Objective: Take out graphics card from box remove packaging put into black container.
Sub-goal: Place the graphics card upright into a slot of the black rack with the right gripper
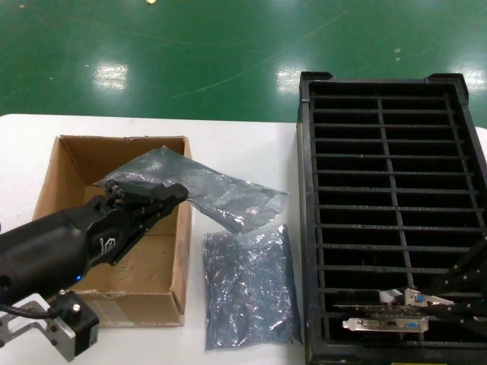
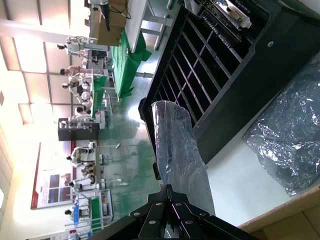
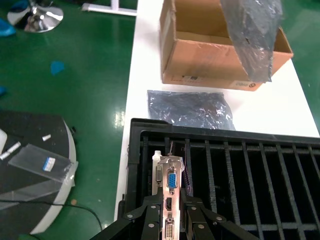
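My left gripper (image 1: 183, 192) reaches over the brown box (image 1: 68, 163) and is shut on one end of the packaging (image 1: 228, 194), a crinkly grey-blue bag that trails from the box's right wall toward the table. In the left wrist view the bag (image 2: 175, 145) hangs straight out from the shut left gripper (image 2: 169, 188). My right gripper (image 1: 447, 301) is shut on the silvery bracket of the graphics card (image 1: 415, 297) at the near end of the black container (image 1: 384, 122). The right wrist view shows this gripper (image 3: 170, 200) clamping the bracket, whose blue port (image 3: 171, 181) is above the ribs.
A second grey-blue bag (image 1: 247, 285) lies flat on the white table between box and container. Another card's bracket (image 1: 384, 325) lies in the container's nearest slot. Green floor lies beyond the table's far edge.
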Tool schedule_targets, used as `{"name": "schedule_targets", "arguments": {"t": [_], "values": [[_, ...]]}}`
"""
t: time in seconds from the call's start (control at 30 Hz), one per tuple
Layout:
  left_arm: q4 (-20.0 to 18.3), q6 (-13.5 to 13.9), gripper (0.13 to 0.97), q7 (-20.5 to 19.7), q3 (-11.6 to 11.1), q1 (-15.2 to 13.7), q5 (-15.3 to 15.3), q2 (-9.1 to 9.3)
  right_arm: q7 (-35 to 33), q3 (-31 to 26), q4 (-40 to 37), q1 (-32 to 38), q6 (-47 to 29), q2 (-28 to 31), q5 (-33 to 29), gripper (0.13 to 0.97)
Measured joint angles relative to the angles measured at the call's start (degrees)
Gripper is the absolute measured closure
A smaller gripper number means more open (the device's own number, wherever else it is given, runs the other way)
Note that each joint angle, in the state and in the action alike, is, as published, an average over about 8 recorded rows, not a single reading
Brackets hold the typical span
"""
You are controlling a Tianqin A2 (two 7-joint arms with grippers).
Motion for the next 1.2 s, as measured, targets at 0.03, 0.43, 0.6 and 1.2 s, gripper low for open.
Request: {"name": "schedule_targets", "arguments": {"t": [0.03, 0.43, 0.6, 1.2], "values": [[0.00, 0.00, 0.957, 0.00, 0.00, 0.00, 0.00, 0.00, 0.69, 0.02, -0.08, 0.06, -0.12, -0.07, 0.00, 0.908], [0.00, 0.00, 0.957, 0.00, 0.00, 0.00, 0.00, 0.00, 5.97, -0.53, -1.38, 1.03, 0.45, -1.78, -2.91, 0.908], [0.00, 0.00, 0.957, 0.00, 0.00, 0.00, 0.00, 0.00, 4.98, -1.32, -1.01, 1.28, 0.46, -2.25, -4.43, 0.908], [0.00, 0.00, 0.957, 0.00, 0.00, 0.00, 0.00, 0.00, 1.64, -1.40, 0.18, 1.44, -0.77, -1.60, -4.71, 0.908]]}}
